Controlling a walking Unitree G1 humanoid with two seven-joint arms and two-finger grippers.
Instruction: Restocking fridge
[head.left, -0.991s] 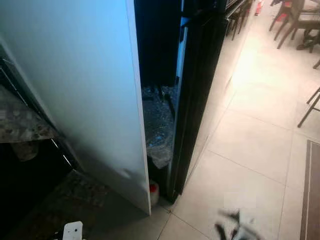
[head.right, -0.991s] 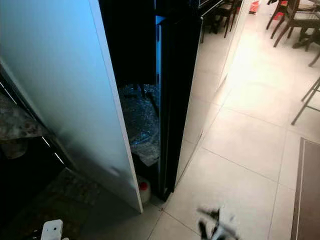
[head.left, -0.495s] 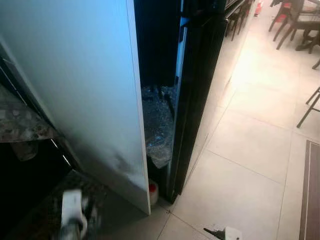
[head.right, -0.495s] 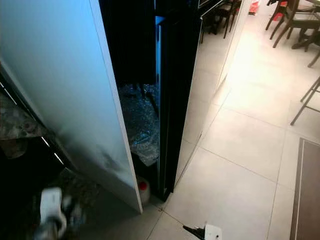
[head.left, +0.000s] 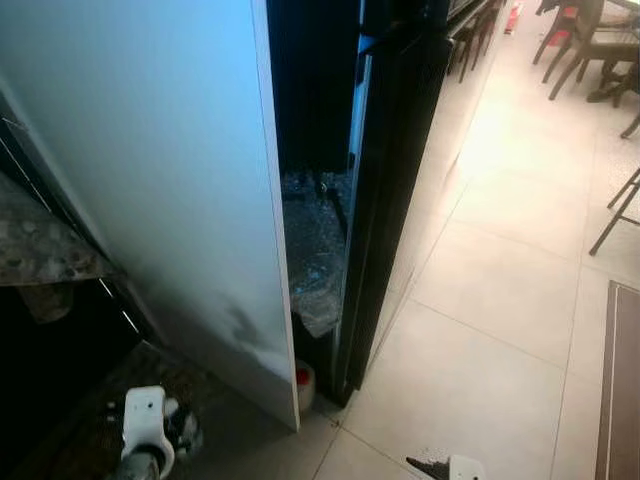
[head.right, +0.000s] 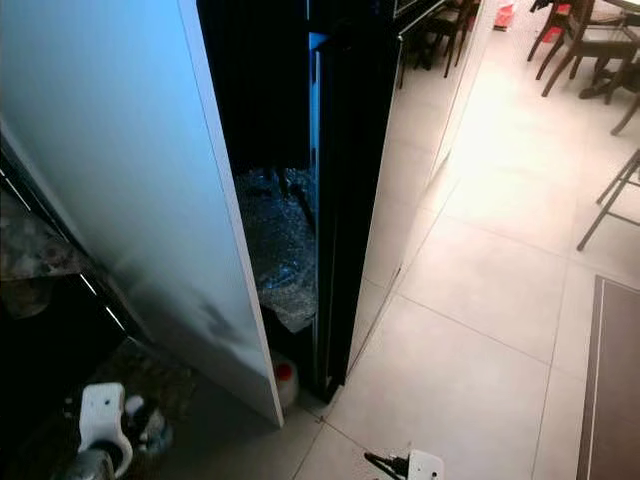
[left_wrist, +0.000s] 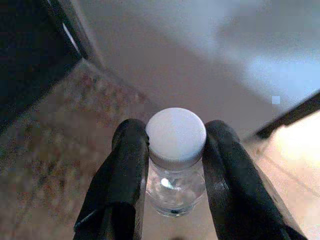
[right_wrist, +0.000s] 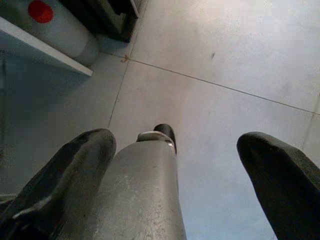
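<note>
Pale glossy floor tiles (head.left: 500, 290) run toward dark chairs (head.left: 590, 40) in bright light; a mat (head.left: 622, 390) lies alongside.

Each pincer (left_wrist: 172, 185) has two thick, rounded black fingers (right_wrist: 280, 175) on a white wrist housing (head.left: 143, 420).

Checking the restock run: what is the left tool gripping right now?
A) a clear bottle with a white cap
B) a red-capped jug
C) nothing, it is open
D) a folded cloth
A: in the left wrist view the left tool has its two black fingers closed on a clear bottle just under its white cap.
</note>
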